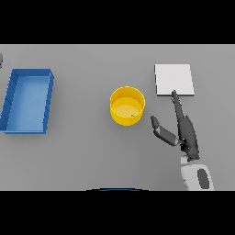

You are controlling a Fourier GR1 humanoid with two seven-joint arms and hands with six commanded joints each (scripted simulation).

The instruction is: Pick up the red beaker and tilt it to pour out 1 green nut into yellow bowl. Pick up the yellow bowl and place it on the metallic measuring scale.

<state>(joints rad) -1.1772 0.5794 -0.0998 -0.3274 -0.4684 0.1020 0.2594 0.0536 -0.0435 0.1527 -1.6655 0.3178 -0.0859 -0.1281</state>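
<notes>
The yellow bowl [127,106] sits on the grey surface [87,151] with a green nut [132,115] inside. To its right, the right robot hand [182,131] is spread, holding nothing, fingertips reaching the metallic measuring scale [174,79]. A blue bin [27,101] lies well left of the bowl.

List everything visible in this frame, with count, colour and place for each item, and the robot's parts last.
yellow bowl: one, yellow, centre of the table, a small green nut inside it
blue bin: one, blue, rectangular, left side of the table
metallic measuring scale: one, light grey square, right of the bowl, towards the far side
dark object: one, only a sliver at the left edge, cannot tell what it is
table: one, grey
right hand: one, dark, fingers straight, right of the bowl, a fingertip reaching the scale's near edge
</notes>
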